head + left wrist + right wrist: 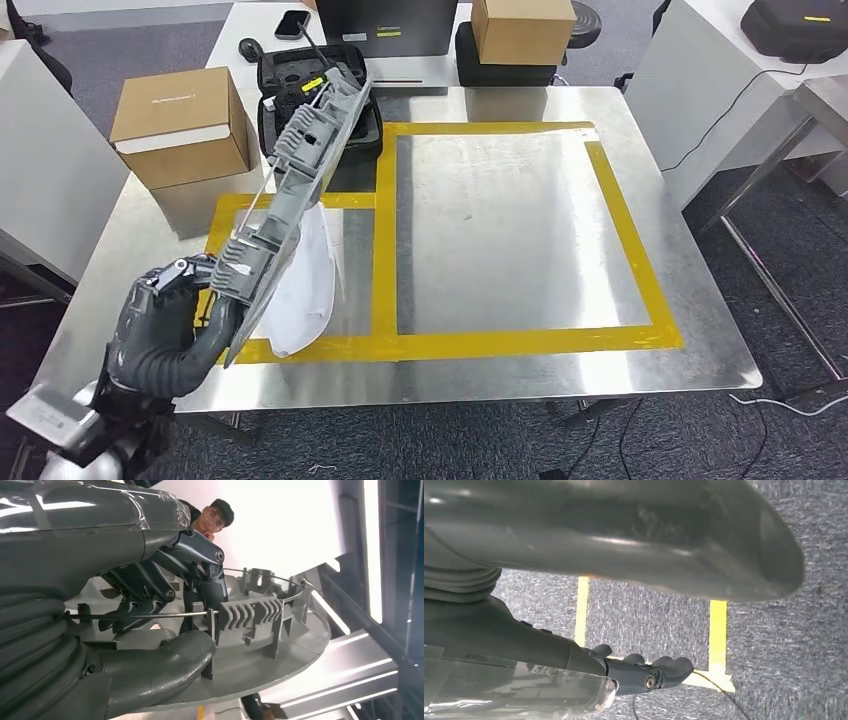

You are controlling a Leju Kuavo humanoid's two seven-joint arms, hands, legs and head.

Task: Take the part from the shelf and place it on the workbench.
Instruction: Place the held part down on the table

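My left hand (165, 320) grips the lower edge of a round grey plastic part (300, 170) with ribs and clips. The part slants up and away over the left side of the steel workbench (500, 230). A white sheet-like piece (305, 290) lies under the part, over the small yellow-taped square. In the left wrist view, my fingers (150, 595) wrap the ribbed face of the part (260, 625) and a thin wire, with the thumb below. My right hand (644, 672) hangs over grey carpet, holding nothing, with its fingers apart from the thumb.
Yellow tape (385, 250) marks a small and a large square on the bench. A cardboard box (180, 125) and an open black case (320, 100) stand at the bench's far left. Another box (522, 30) sits behind. A person (215, 517) stands nearby.
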